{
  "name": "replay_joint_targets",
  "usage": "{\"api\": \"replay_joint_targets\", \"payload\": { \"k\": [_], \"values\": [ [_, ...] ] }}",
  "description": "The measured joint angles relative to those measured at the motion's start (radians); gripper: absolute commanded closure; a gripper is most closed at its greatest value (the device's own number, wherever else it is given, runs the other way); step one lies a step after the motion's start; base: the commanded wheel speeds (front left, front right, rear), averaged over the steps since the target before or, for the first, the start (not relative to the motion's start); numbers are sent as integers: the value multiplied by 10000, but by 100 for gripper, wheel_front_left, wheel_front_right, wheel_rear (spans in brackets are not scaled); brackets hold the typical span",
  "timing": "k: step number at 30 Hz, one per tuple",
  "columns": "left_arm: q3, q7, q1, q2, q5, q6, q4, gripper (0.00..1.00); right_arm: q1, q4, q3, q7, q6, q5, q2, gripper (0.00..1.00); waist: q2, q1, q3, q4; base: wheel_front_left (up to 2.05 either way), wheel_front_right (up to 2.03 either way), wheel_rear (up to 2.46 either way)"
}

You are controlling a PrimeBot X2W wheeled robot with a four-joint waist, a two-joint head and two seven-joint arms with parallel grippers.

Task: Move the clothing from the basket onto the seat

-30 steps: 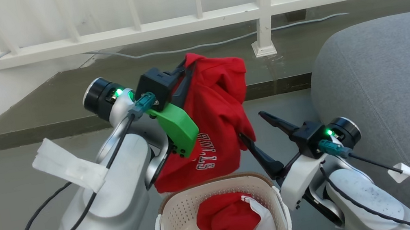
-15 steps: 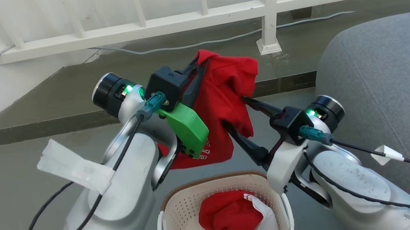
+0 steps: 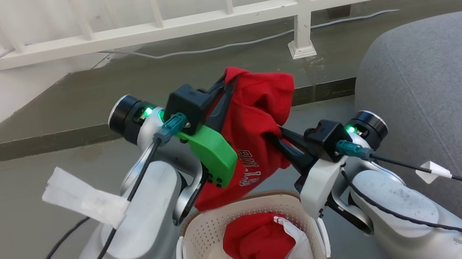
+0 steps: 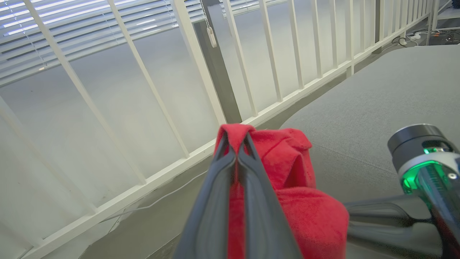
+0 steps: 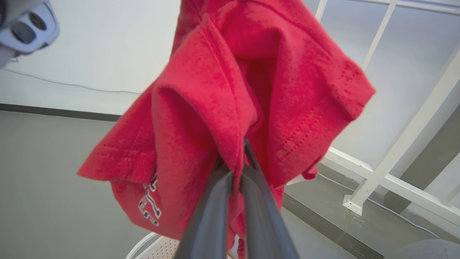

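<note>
The red garment with white "BULLS" lettering [image 3: 256,111] hangs in the air above the basket, held by both grippers. My left gripper [image 3: 229,81] is shut on its top fold; the left wrist view shows this gripper [image 4: 235,142] pinching the red fabric [image 4: 291,162]. Lower right on the cloth, my right gripper [image 3: 275,135] is also shut; in its wrist view this gripper [image 5: 240,156] clamps a fold of the garment [image 5: 215,90]. The cream basket [image 3: 242,202] stands below with the red-and-white garment [image 3: 255,251] bunched inside. The grey seat [image 3: 437,83] is to the right.
A white railing [image 3: 195,24] runs across the back above a raised concrete ledge [image 3: 114,97], with a cable [image 3: 222,47] lying along it. A white wall stands at the left. Bare grey floor surrounds the basket.
My right gripper rose towards the hanging garment with its jaws apart, then shut on a fold of it. The left gripper kept its hold, and the garment dropped slightly lower.
</note>
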Motion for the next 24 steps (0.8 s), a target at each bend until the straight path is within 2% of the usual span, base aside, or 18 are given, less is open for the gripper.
{"api": "replay_joint_targets", "payload": {
  "k": [1, 2, 3, 4, 5, 6, 10, 14, 24],
  "values": [
    [54, 0, 55, 0, -56, 2, -15, 100, 0, 0, -27, 0, -6, 12, 0, 100, 0, 0, 8, -14, 0, 0, 0],
    [104, 0, 126, 2, -102, 29, -36, 89, 0, 0, -59, 0, -67, 23, -2, 100, 0, 0, 17, -28, 0, 0, 0],
    [140, 0, 188, 6, -155, 98, -56, 68, -2, 0, -111, 0, -96, 69, 0, 100, 0, 0, 27, -46, 0, 0, 0],
    [196, -2, 246, 12, -288, 115, -65, 52, -3, 0, -157, 0, -119, 113, -2, 100, 0, 0, 36, -64, 0, 0, 0],
    [282, -4, 316, 21, -405, 140, -79, 22, -4, 0, -205, 0, -173, 142, -2, 100, 0, 0, 46, -84, 0, 0, 0],
    [351, -4, 368, 35, -447, 186, -86, 0, -4, 0, -255, 0, -184, 213, -2, 100, 0, 0, 57, -105, 0, 0, 0],
    [531, -15, 558, 84, -604, 263, -100, 0, -7, 2, -506, 0, -334, 286, 2, 100, 0, 0, 100, -196, 0, 0, 0],
    [704, -56, 802, 393, -604, 355, -90, 0, -12, 6, -993, 0, -543, 362, -33, 100, 0, 0, 161, -316, 0, 0, 0],
    [1018, -430, 1505, 535, -1039, 439, -199, 0, -10, -370, -2272, 0, -1150, 554, -771, 100, 0, 1, 282, -596, 0, 0, 0]
  ]
}}
